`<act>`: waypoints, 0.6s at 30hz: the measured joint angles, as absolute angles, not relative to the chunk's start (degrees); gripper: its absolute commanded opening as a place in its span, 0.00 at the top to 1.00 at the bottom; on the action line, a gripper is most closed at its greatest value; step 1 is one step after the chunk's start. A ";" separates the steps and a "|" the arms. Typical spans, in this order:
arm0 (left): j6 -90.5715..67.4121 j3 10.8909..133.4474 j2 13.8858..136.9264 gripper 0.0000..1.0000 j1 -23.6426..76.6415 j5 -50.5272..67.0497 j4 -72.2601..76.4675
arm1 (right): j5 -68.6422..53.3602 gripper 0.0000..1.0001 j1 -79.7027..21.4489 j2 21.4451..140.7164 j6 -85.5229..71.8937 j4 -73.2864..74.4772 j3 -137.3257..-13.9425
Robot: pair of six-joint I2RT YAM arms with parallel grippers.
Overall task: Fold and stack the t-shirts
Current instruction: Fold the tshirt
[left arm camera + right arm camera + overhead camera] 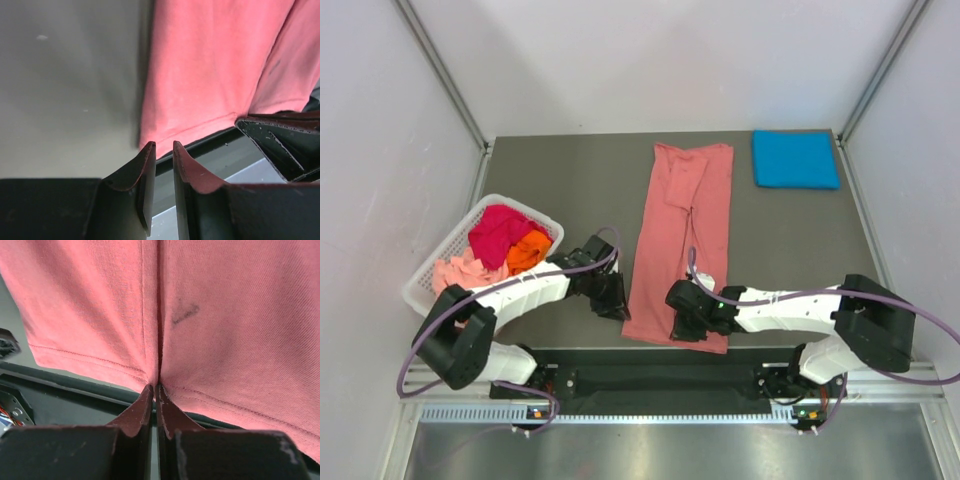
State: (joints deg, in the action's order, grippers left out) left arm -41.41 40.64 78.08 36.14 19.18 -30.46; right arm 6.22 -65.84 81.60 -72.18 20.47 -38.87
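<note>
A salmon-pink t-shirt (680, 230) lies as a long strip down the middle of the table, its hem at the near edge. My right gripper (682, 325) (155, 387) is shut on that hem, and the cloth (225, 315) puckers into the tips. My left gripper (618, 308) (162, 145) stands narrowly open at the shirt's near-left corner (210, 75), with nothing in the gap. A bright blue t-shirt (795, 160) lies folded at the back right. Magenta (500, 232), orange (528, 250) and pale pink (460, 272) t-shirts are bunched in the basket.
The white slatted basket (440, 245) stands at the left edge of the table, close to my left arm. White walls enclose the table on three sides. A black rail runs along the near edge under the shirt's hem.
</note>
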 measured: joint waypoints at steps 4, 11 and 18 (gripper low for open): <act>-42.17 39.81 79.09 0.75 37.30 19.86 -28.45 | 6.44 0.96 -65.89 81.60 -72.07 20.40 -38.89; -43.05 37.85 81.73 0.76 38.20 15.99 -27.18 | 6.74 0.81 -65.91 81.60 -72.05 20.93 -38.96; -43.27 38.52 81.47 0.73 40.25 15.07 -28.12 | 6.79 0.69 -66.26 78.70 -71.59 25.74 -40.62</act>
